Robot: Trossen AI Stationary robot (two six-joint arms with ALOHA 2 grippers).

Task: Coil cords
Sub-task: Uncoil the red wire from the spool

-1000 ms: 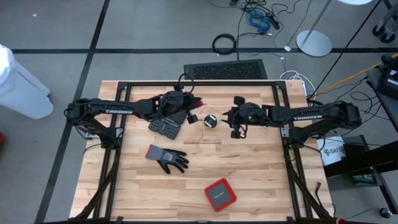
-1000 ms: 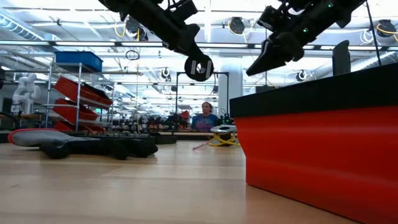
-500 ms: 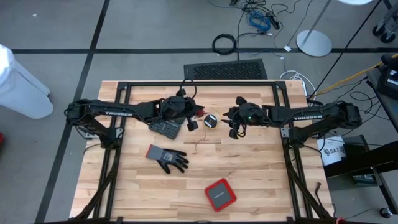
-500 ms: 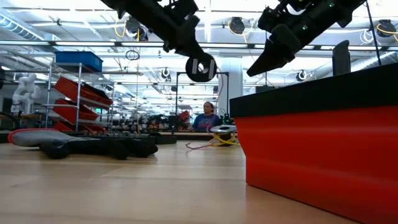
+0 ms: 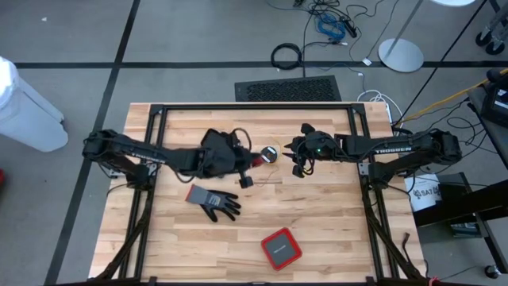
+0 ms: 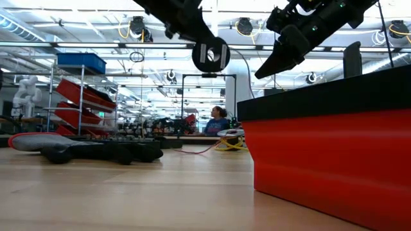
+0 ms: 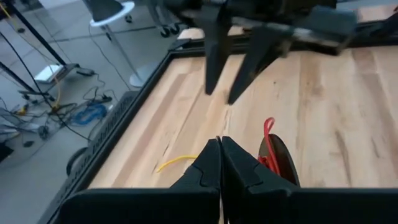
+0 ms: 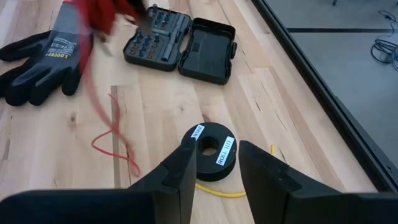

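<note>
Wooden table (image 5: pixel 317 222), black frame round its edge. Lying on it: black spool (image 8: pixel 211 151) with white labels, right below the right gripper (image 8: pixel 214 168), yellow wire (image 8: pixel 217 190) under it. Red wire (image 8: pixel 112 146) trails loose on the wood between the two grippers. Open bit case (image 8: pixel 180 38) and grey glove (image 5: pixel 213 202) lie by the left gripper (image 5: pixel 246 179). Red box (image 5: pixel 281 248) well apart, near the front.

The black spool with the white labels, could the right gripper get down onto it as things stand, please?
Probably yes. The right gripper hangs open just above the black spool, nothing lying between them. The left gripper, shut, sits off to one side, and the red wire trails clear of the spool.
</note>
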